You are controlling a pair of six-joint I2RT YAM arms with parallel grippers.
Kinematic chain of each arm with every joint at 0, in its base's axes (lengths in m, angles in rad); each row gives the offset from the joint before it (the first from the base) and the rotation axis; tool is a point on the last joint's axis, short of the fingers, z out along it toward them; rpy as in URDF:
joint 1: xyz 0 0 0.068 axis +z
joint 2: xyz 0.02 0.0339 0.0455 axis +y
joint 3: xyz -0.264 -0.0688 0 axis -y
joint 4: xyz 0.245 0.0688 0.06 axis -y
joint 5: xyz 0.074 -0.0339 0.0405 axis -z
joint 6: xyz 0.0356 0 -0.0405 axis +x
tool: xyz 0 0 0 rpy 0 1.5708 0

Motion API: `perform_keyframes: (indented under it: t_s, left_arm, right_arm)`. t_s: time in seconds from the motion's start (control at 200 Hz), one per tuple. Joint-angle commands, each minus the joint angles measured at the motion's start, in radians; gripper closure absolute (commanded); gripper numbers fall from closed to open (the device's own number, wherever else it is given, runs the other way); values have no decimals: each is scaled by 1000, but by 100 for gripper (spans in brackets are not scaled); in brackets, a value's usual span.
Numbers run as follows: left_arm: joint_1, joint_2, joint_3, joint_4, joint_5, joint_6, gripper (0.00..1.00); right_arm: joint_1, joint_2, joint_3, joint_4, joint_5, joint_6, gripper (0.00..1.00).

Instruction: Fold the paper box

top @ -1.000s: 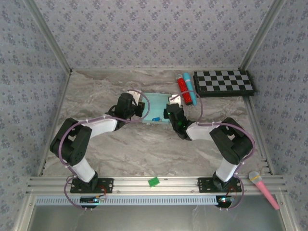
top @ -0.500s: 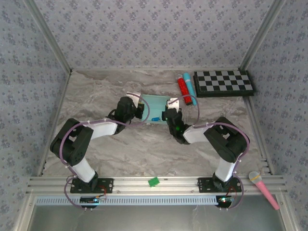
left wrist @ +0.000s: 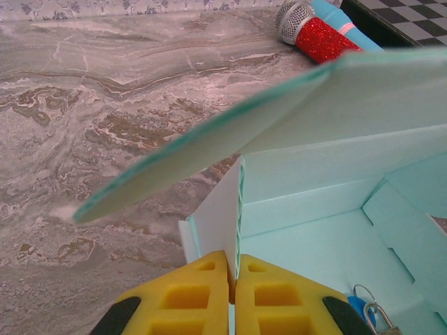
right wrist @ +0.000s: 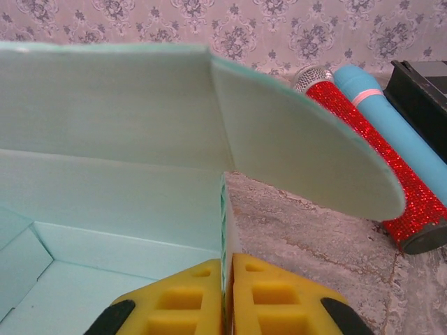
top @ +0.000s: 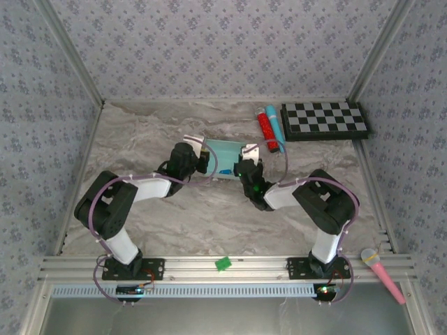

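Card of pale aqua forms the paper box [top: 225, 149], which sits open just above the centre of the top view, on the marbled surface [top: 140, 132], between the two arms. The left tool [left wrist: 232, 276] is closed on the box's left side wall: at the bottom centre of the left wrist view the thin upright wall is pinched between the yellow pads [left wrist: 202, 321]. The right tool [right wrist: 227, 279] is clamped on the right side wall, the card edge caught between its yellow pads at the bottom of the right wrist view. The lid panel stands raised at the far side, with a rounded flap tilting outward at each end. A small blue piece [left wrist: 357, 307] with a metal ring lies on the box floor, at the lower right of the left wrist view. A red glitter microphone [right wrist: 370, 146] and a blue tube [right wrist: 391, 118] lie side by side on the surface to the upper right of the box, with a checkerboard [top: 325, 118] just beside them
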Motion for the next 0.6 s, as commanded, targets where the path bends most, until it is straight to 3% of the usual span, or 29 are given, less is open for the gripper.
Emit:
perform_keyframes:
  t_s: [0.0, 0.595]
  left_arm:
    - [-29, 19, -20, 2, 56, -24, 91]
    - [-41, -1, -99, 50, 22, -26, 90]
  right_arm:
    - [35, 24, -4, 20, -2, 34, 88]
    - [90, 42, -15, 17, 76, 41, 85]
